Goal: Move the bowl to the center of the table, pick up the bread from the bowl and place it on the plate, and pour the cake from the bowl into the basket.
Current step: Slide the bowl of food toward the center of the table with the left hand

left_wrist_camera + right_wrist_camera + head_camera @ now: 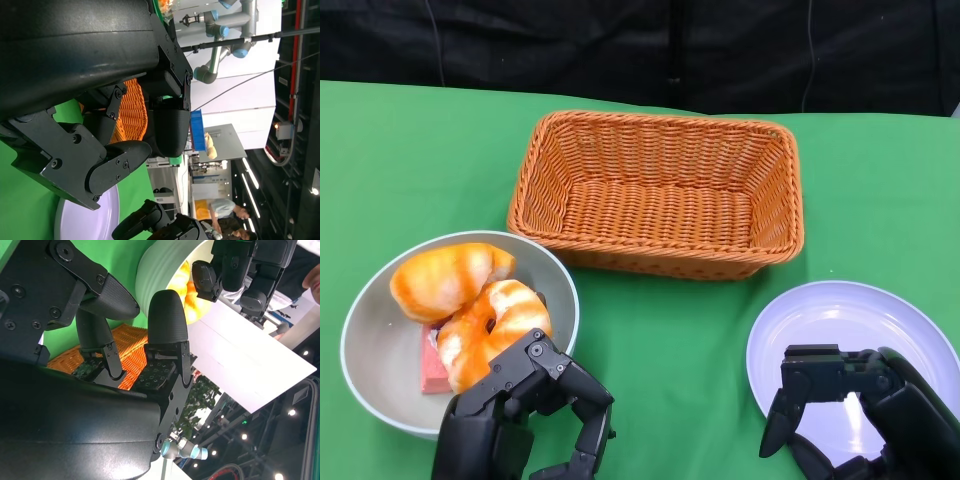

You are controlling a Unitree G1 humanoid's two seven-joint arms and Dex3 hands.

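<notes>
A grey bowl [380, 330] sat at the near left of the green table [410, 160], not yet at its center, holding two pieces of glazed orange bread [450, 278] and a pink slab of cake [432, 368] tucked beneath them. The left robot hand [525, 420] hovered at the bowl's near rim with its fingers curled but apart, gripping nothing. The right robot hand [850, 410] hung over the near edge of the white plate [840, 320] at the near right, likewise empty, fingers bent and nearly closed.

The opening step, shifting the bowl to the center, appeared to be the one in hand. The next move would likely call for the left robot hand to close on the bowl's rim and slide it right, into the green gap between bowl and plate.

A woven orange basket [660, 195] stood empty on the far side, close beside the bowl's far rim; the bowl would need to pass in front of it without catching. The plate bounded the gap on the right. A person was visible in the distance in the left wrist view.
</notes>
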